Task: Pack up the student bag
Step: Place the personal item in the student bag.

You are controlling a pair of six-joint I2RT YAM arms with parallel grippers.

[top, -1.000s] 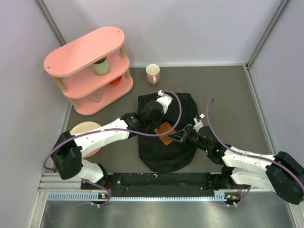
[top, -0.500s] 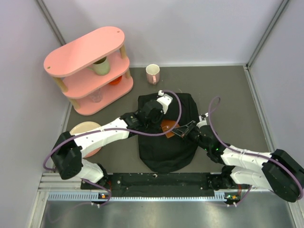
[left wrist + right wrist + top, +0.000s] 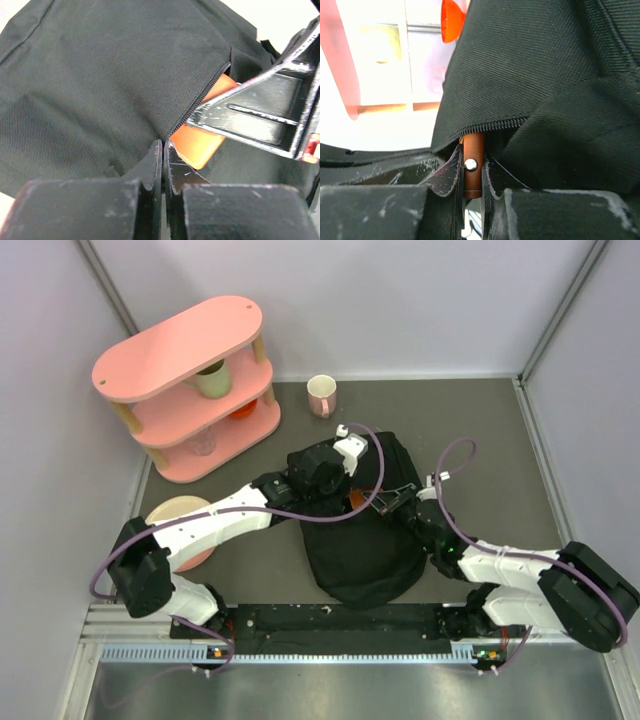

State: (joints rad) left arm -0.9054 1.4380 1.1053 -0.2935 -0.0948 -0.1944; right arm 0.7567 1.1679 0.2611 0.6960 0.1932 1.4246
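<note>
The black student bag (image 3: pixel 362 545) lies in the middle of the table, its zip opening held up. My left gripper (image 3: pixel 341 502) is shut on the bag's fabric edge beside the zip, seen close in the left wrist view (image 3: pixel 163 150). My right gripper (image 3: pixel 386 498) is shut on an orange-brown notebook (image 3: pixel 357 499) and holds it partly inside the opening. In the right wrist view the notebook's spine with a metal stud (image 3: pixel 472 165) sits between the jaws, under the zip edge of the bag (image 3: pixel 545 75). The notebook's orange cover (image 3: pixel 200 142) shows in the left wrist view under the flap.
A pink three-tier shelf (image 3: pixel 190 345) stands at the back left with a green mug (image 3: pixel 212 380), an orange item (image 3: pixel 243 412) and a glass (image 3: pixel 203 443) in it. A white-pink mug (image 3: pixel 321 395) stands behind the bag. A beige plate (image 3: pixel 178 515) lies at the left.
My right gripper has carried the notebook away from me into the bag's opening. My left gripper has lifted the flap, and the bag has bunched and shifted slightly right.
</note>
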